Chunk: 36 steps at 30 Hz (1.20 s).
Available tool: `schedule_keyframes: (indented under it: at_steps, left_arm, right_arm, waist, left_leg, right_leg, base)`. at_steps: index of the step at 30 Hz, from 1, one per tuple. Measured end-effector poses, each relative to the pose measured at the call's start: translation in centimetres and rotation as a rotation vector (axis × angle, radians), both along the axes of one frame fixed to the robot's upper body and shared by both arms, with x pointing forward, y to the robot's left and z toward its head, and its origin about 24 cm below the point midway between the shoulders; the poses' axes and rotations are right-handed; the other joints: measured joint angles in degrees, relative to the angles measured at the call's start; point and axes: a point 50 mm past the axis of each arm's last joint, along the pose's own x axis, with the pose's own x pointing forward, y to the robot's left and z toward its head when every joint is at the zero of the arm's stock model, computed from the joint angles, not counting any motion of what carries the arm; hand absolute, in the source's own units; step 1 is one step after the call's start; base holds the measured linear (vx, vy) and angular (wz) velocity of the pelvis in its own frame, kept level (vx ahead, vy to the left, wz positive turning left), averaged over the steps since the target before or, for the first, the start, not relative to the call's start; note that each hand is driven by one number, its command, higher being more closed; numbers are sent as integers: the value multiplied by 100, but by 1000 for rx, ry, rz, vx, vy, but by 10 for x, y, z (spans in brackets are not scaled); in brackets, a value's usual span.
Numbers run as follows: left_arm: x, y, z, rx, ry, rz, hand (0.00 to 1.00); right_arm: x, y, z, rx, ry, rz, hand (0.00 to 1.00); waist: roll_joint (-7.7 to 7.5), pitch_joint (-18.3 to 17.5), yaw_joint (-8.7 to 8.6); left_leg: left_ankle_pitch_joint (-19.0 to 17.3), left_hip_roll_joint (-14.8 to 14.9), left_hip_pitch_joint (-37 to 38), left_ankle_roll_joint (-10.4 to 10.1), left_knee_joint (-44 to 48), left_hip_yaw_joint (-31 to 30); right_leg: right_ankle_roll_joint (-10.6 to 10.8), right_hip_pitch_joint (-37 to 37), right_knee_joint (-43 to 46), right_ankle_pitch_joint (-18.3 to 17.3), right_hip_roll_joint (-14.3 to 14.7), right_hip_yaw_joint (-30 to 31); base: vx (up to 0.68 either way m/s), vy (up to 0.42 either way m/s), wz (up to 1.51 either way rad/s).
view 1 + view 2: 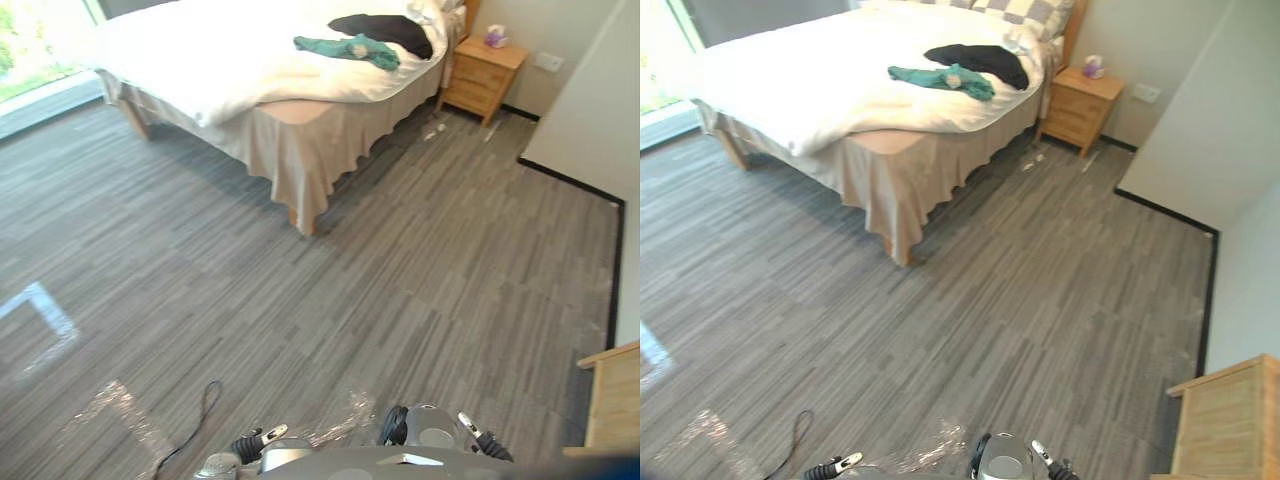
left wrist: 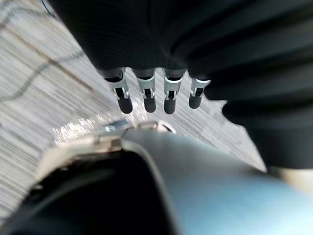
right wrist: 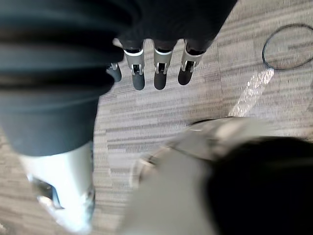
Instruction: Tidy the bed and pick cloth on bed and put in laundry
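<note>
Grey plank floor (image 1: 400, 290) of a bedroom, with a wide bare stretch between us and the work.

Nearest: our left hand (image 2: 146, 29) hangs low over the floor. Its fingers (image 2: 149, 95) are straight, slightly apart, and hold nothing. Our right hand (image 3: 161, 19) is likewise, with straight fingers (image 3: 159, 73) side by side and nothing in them.

Lower right: corner of a pale slatted wooden box (image 1: 1230, 420). We cannot tell whether it is the laundry container.

Farther off: wide bed with white duvet and beige skirt (image 1: 200, 60), well apart from both hands. The duvet overhangs unevenly at the near corner.

Task items lie on the bed toward the head end: a crumpled teal-green cloth (image 1: 350, 48) and, just behind it, a black cloth (image 1: 385, 30). We cannot tell whether they touch.

Beyond: checked pillows (image 1: 1025, 10), and a small light-wood nightstand (image 1: 485, 75) beside the bed.

Progress, our judgement: nothing done yet. Left to do: approach the bed, collect both cloths, carry them to the laundry, straighten the duvet.
</note>
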Motion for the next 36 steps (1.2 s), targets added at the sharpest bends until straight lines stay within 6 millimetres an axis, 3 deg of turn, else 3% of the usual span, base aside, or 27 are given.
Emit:
schedule_keyframes:
  at_steps: [1,2,3,4,5,6,7,8,10,13,15,16,18,19,20,22,26,27,28,29,30,31,33,34,36]
  left_arm:
    - [0,-1,-1,5,6,0,0]
    - [-2,-2,-1,10,17,3,0]
    - [-10,-5,-4,10,38,13,0]
    - [-2,-1,-1,36,-6,18,0]
    - [4,-1,0,34,-33,18,0]
    - [11,-7,1,17,-64,22,0]
    - [17,-13,1,2,-91,23,0]
    - [20,-18,1,-8,-104,23,0]
    - [22,-22,2,-35,-144,58,0]
    - [27,-22,4,-59,-177,97,0]
    - [28,-19,6,-62,-194,122,0]
    - [27,-19,5,-69,-191,137,0]
    - [21,-22,3,-82,-177,152,0]
    - [18,-25,2,-87,-169,155,0]
    - [18,-18,3,-76,-161,155,0]
    - [26,-15,5,-72,-173,147,0]
    - [28,-18,5,-83,-172,157,0]
    - [26,-19,4,-88,-155,174,0]
    - [26,-17,4,-84,-152,171,0]
    - [26,-16,4,-82,-152,168,0]
    - [25,-15,4,-77,-145,153,0]
    - [25,-16,4,-79,-142,138,0]
    - [31,-17,5,-86,-153,137,0]
    - [40,-18,7,-89,-171,131,0]
    - [49,-27,8,-112,-184,109,0]
  right_arm:
    - [1,-3,0,-5,-1,-1,0]
    - [1,-5,1,-9,-1,-1,0]
    - [3,-8,1,-18,0,15,0]
    - [3,-11,1,-28,14,42,0]
    - [4,-12,1,-36,18,65,0]
    - [8,-19,2,-65,24,107,0]
    - [13,-28,5,-95,20,142,0]
    - [16,-30,5,-106,16,161,0]
    - [27,-30,7,-125,2,231,0]
    - [46,-24,10,-120,-44,247,0]
    - [54,-18,11,-109,-66,252,0]
    - [54,-16,11,-105,-68,255,0]
    - [53,-13,10,-97,-72,278,0]
    - [54,-13,10,-97,-77,283,0]
    - [53,-7,9,-86,-78,294,0]
    - [53,-5,9,-97,-80,341,0]
    - [54,-3,9,-123,-54,371,0]
    - [56,-5,10,-139,-48,380,0]
    - [56,-5,10,-142,-44,370,0]
    - [57,-5,10,-141,-46,367,0]
    - [57,-8,11,-144,-53,344,0]
    - [57,-12,12,-155,-59,339,0]
    - [57,-12,13,-162,-76,331,0]
    - [58,-11,14,-166,-97,319,0]
    - [57,-12,15,-162,-107,292,0]
  waist:
    - [64,-11,-65]
    - [123,-56,-142]
    - [171,-199,-207]
    - [220,-227,-219]
    - [270,-241,-228]
    - [397,-181,-205]
    - [615,-128,-232]
    - [673,-108,-231]
    - [671,-94,-167]
    - [585,-19,-31]
    - [488,93,-9]
    - [497,99,-11]
    - [592,101,-13]
    - [648,115,-11]
    - [546,106,39]
    - [457,65,40]
    - [477,49,139]
    - [489,41,122]
    - [432,53,129]
    - [424,53,126]
    - [383,46,65]
    - [398,11,10]
    - [392,-94,-58]
    - [296,-149,-62]
    - [305,-122,-89]
  left_leg:
    - [-164,212,25,-72,120,47]
    - [-205,329,15,-34,126,93]
    - [-169,464,-77,180,384,121]
    - [50,685,-546,544,1306,-17]
    - [211,827,-844,719,1890,-157]
    - [283,1063,-1396,705,3082,-512]
    - [129,1095,-1704,554,4026,-962]
    - [37,1018,-1806,529,4341,-1156]
    - [-167,531,-2197,504,4854,-1468]
    - [-364,-21,-2815,646,4506,-1252]
    - [-366,-563,-3022,700,3436,-960]
    - [-183,-743,-3059,718,2737,-842]
    - [819,-901,-2972,734,984,-538]
    - [1128,-883,-2968,858,697,-481]
    - [1545,-1033,-2854,1412,637,-336]
    - [1206,-1183,-2939,1429,702,-225]
    - [803,-1410,-2853,1569,748,-143]
    - [631,-1492,-2669,1616,749,-174]
    - [526,-1625,-2419,1673,725,-264]
    - [508,-1656,-2356,1674,710,-294]
    - [458,-1836,-1888,1705,497,-480]
    - [471,-1935,-1527,1724,267,-685]
    - [480,-2082,-1175,1737,-24,-1110]
    - [462,-2148,-992,1693,-177,-1443]
    - [433,-2158,-752,1641,-264,-1961]
  right_leg:
    - [-264,-195,377,-91,59,-37]
    - [-315,-292,565,-303,123,-41]
    - [-468,-426,744,-634,268,-46]
    - [-608,-500,807,-814,363,17]
    - [-728,-489,774,-811,429,39]
    - [-878,-319,602,-830,624,124]
    - [-917,75,262,-818,880,194]
    - [-935,301,78,-808,983,241]
    - [-1011,1062,-629,-745,1306,603]
    - [-1009,1713,-1255,-647,1464,978]
    - [-994,2179,-1551,-639,1388,1105]
    - [-972,2355,-1652,-638,1375,1117]
    - [-650,2747,-1953,-713,1462,1144]
    - [-587,2847,-2020,-743,1517,1159]
    - [-374,3104,-2173,-851,1384,1192]
    - [-194,3012,-2161,-721,1195,1089]
    - [-126,2656,-1330,-607,835,1098]
    - [174,2283,-203,-586,612,1174]
    - [401,1725,1302,-260,348,1335]
    - [421,1608,1620,-178,302,1386]
    - [441,1068,3081,-138,77,1429]
    - [335,773,3571,-216,-62,1232]
    - [259,276,3639,-401,-159,1053]
    - [266,-76,3403,-569,-141,1053]
    - [286,-388,2536,-698,-65,1054]
  base:
    - [276,-391,-43]
    - [304,-362,-34]
    - [359,-342,-40]
    - [392,-360,-46]
    - [427,-367,-57]
    - [429,-333,-53]
    - [433,-279,-57]
    - [423,-209,-72]
    - [446,-166,-98]
    - [463,-87,-84]
    - [464,0,-53]
    - [428,75,-50]
    - [343,87,-54]
    - [391,159,-43]
    - [374,157,-19]
    - [423,218,-5]
    - [335,213,-2]
    - [370,223,8]
    - [362,209,10]
    - [352,170,41]
    - [339,126,69]
    - [397,119,86]
    - [386,51,110]
    - [327,-11,132]
    - [299,-50,145]
